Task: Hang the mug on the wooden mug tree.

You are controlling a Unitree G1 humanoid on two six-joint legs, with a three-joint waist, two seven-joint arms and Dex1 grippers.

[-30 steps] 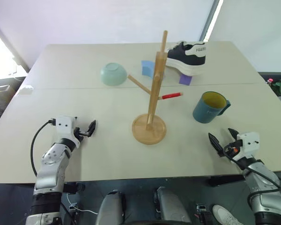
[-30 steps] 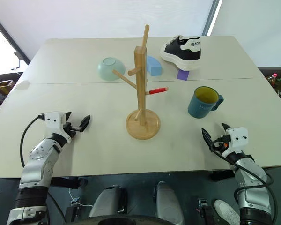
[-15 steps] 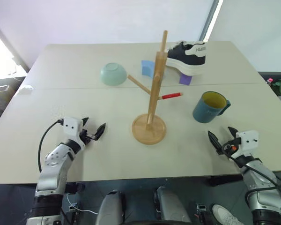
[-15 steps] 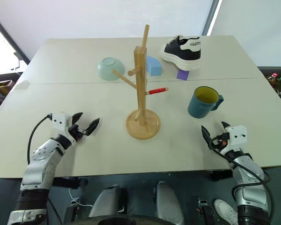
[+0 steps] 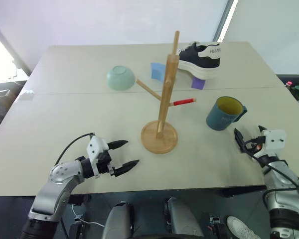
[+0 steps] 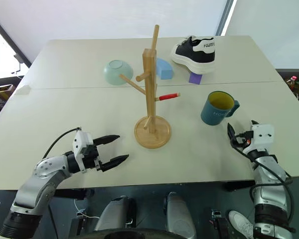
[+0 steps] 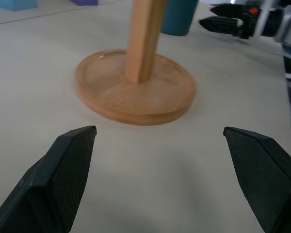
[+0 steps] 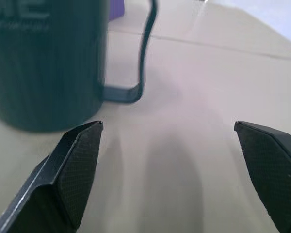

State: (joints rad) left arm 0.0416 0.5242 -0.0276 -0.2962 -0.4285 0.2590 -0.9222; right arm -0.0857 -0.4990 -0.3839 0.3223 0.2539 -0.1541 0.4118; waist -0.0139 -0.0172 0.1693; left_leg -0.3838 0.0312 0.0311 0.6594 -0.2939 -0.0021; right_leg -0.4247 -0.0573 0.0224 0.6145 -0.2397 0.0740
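Table bears upright mug, olive inside, nothing in it.

We are looking over a wide beige table with a seam running across it, a pale wall standing behind, bright daylight spilling in at the left.

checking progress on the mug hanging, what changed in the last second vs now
The left pincer swung in toward the wooden mug tree, now pointing at its base, fingers spread open. The right pincer moved up closer to the mug, open, just short of it. Nothing was taken hold of or let go. The mug, mug tree, bowl and shoe stayed where they were.
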